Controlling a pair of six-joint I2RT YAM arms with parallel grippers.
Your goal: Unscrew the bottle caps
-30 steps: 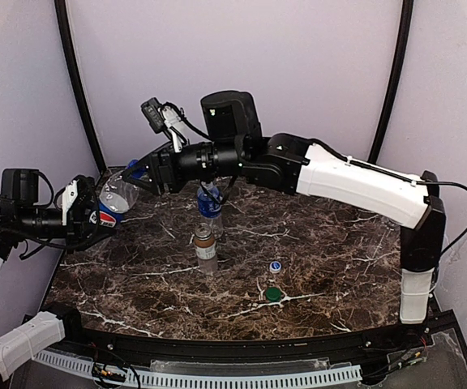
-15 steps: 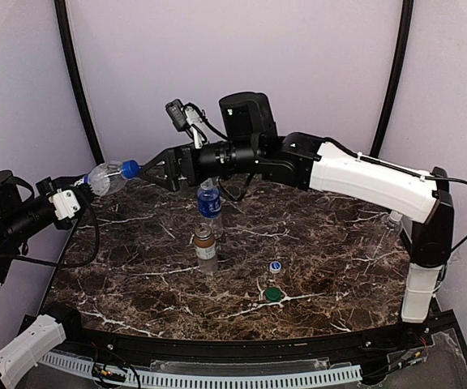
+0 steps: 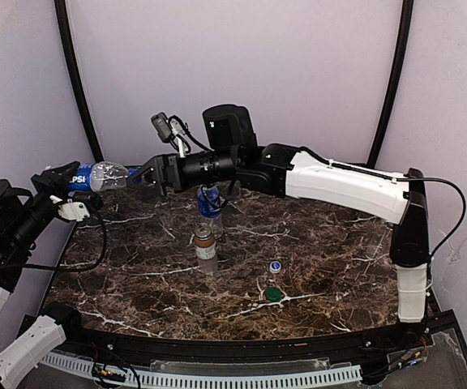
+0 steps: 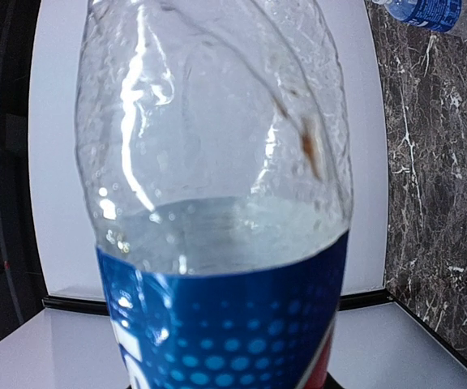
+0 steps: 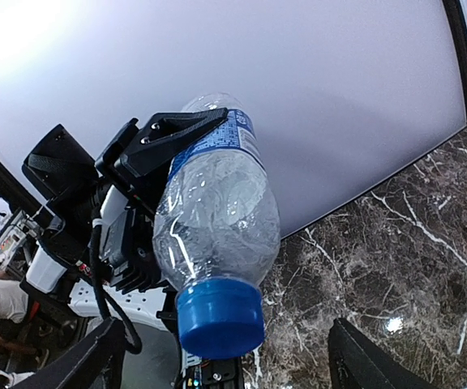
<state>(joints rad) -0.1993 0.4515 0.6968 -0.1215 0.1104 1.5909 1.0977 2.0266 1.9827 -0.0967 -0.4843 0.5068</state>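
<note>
Far left: found the left tool (image 3: pixel 57 181) closed narrowly on the Pepsi bottle (image 3: pixel 97 175), pinching it across the blue label, raised well above the bench (image 3: pixel 339 275) near its far-left corner. Saw it held almost level with the neck pointing right, judged so as to offer the blue cap (image 5: pixel 220 318) end-on to the other arm and to brace the body against turning. Made out little through the left wrist view beyond clear plastic and the label's upper edge. Found the cap seated on the neck, not yet off. Next along, saw the right tool (image 3: pixel 143 173) spread wide, one finger on each side of that cap and touching neither in the right wrist view, lined up with the bottle's axis; took this as a stance for closing in and twisting. Beneath the right arm, noted a blue-labelled bottle (image 3: pixel 209 203) upright on the bench and, just in front of it, the short brown bottle (image 3: pixel 205 247), also upright, mouth apparently bare; could not tell whether the former wore a cap. Farther right, spotted a blue-and-white cap (image 3: pixel 275 266) and a dark green cap (image 3: pixel 273 294) lying loose on the marble, near each other and apart from the bottles, probably parked clear of the work; reckoned the job roughly half done.
</note>
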